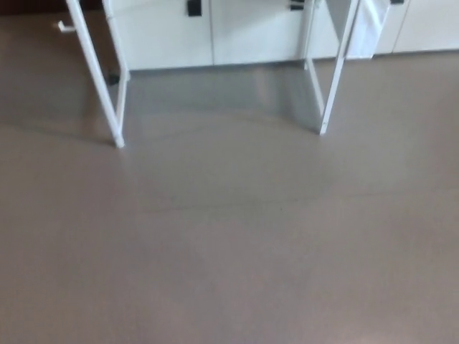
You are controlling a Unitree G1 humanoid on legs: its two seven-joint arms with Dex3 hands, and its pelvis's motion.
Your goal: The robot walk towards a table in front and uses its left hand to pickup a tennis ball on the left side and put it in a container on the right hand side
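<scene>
Tennis ball: I am not seeing it in my head view, so I cannot tell where it is lying. Only the lower part of the table is showing, and its top is sitting beyond the upper edge of the picture.
Container: I am not seeing it either, for the same reason.
Left hand: it is falling outside the picture, so I cannot tell how far it is open or whether it is holding anything.
Right hand: it is also falling outside the picture, and I cannot tell its state.
Table point(337, 72): it is standing ahead of me at the top of the view, showing only thin white legs.
Left front leg point(96, 72): it is slanting down from the top edge, and its foot is resting on the floor.
Right front leg point(331, 97): it is slanting the opposite way, its foot also touching the floor.
Rear legs point(123, 100): a shorter white leg is standing just behind each front one, nearer the cabinets.
Cabinets point(251, 32): white doors are running across the top of the view behind the table, with small black handles point(193, 7) near the upper edge.
Floor point(229, 236): plain grey-brown, it is filling most of the picture between me and the table, and a paler sheen is lying on it between the legs.
Small dark object point(112, 79): it is sitting by the cabinet base, just behind the left front leg, too blurred to name.
</scene>
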